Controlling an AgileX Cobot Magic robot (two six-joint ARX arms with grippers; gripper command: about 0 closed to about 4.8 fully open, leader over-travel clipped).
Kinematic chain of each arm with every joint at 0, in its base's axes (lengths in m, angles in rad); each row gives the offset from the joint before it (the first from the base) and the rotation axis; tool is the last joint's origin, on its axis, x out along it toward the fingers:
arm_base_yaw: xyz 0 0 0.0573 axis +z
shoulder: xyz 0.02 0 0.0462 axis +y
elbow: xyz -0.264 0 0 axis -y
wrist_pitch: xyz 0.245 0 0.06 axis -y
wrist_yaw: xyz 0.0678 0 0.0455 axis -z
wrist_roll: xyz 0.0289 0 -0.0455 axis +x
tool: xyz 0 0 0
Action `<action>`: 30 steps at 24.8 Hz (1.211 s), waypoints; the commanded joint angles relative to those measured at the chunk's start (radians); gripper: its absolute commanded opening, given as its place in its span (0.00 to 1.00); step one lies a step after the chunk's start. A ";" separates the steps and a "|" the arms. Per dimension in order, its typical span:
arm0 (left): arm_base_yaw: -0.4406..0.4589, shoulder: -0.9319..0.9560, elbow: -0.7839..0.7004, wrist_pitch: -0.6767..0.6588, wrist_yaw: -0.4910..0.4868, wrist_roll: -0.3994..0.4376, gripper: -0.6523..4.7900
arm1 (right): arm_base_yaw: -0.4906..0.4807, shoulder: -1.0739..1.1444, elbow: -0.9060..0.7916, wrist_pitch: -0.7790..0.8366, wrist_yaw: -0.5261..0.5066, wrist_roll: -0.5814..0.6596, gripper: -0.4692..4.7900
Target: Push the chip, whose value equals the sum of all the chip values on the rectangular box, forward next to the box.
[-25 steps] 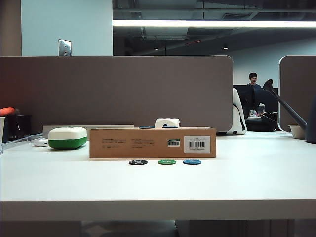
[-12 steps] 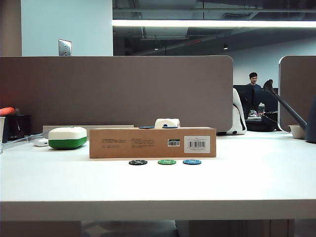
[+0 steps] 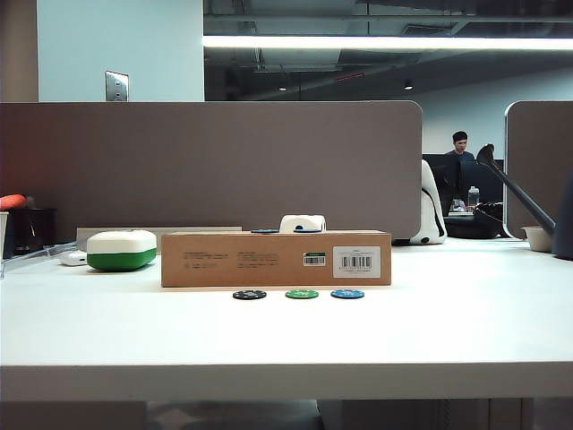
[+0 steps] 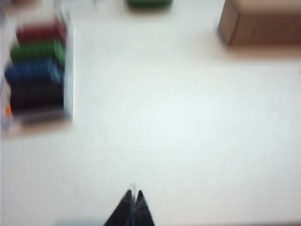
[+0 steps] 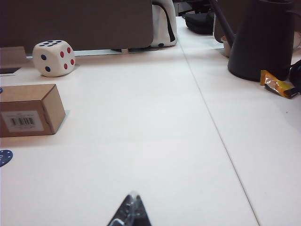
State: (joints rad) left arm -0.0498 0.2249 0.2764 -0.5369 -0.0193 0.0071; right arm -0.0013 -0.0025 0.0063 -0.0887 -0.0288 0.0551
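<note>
The rectangular box (image 3: 276, 258), a long brown carton with a white barcode label, lies across the middle of the white table. The black chip (image 3: 250, 295) rests in front of it, leftmost in a row with a green chip (image 3: 302, 294) and a blue chip (image 3: 347, 293). Dark flat chips (image 3: 266, 231) lie on top of the box. Neither gripper shows in the exterior view. My left gripper (image 4: 133, 194) is shut above bare table, the box's end (image 4: 259, 23) far ahead. My right gripper (image 5: 133, 197) is shut too, with the box (image 5: 29, 109) and blue chip (image 5: 4, 157) off to one side.
A white-and-green rounded case (image 3: 122, 250) stands left of the box. A white die (image 5: 53, 57) sits behind the box. A clear rack of stacked chips (image 4: 36, 70) is near the left arm. A dark jug (image 5: 262, 37) and a wrapper (image 5: 277, 85) stand at the right.
The exterior picture has shifted by a pixel or two; nothing on the table has moved.
</note>
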 commanded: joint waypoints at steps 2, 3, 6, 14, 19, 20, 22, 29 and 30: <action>-0.007 0.294 0.189 -0.060 -0.003 0.003 0.11 | -0.002 0.001 -0.005 0.014 -0.064 0.070 0.08; -0.026 0.415 0.272 -0.061 -0.004 0.003 0.11 | 0.000 0.001 -0.005 0.015 -0.064 0.163 0.08; -0.086 0.602 0.422 -0.045 -0.006 0.003 0.11 | -0.001 0.001 -0.005 0.014 -0.064 0.328 0.08; -0.379 1.102 0.772 0.161 0.005 0.003 0.11 | -0.001 0.001 -0.005 0.003 -0.082 0.446 0.08; -0.454 1.291 0.905 0.178 0.013 0.004 0.11 | 0.000 0.001 -0.005 -0.016 -0.135 0.446 0.08; -0.462 1.312 0.916 0.181 0.021 0.003 0.11 | -0.001 0.001 -0.005 -0.019 -0.139 0.446 0.08; -0.467 1.347 0.926 0.181 0.030 0.003 0.11 | -0.001 0.001 -0.005 -0.020 -0.170 0.446 0.08; -0.467 1.375 0.932 0.177 0.039 0.003 0.11 | -0.001 0.001 -0.005 -0.019 -0.217 0.446 0.08; -0.467 1.375 0.936 0.178 0.039 0.003 0.11 | -0.001 0.001 -0.005 -0.019 -0.217 0.446 0.08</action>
State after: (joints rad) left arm -0.5163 1.6043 1.1999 -0.3676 0.0162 0.0071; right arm -0.0013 -0.0017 0.0063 -0.1211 -0.2398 0.5007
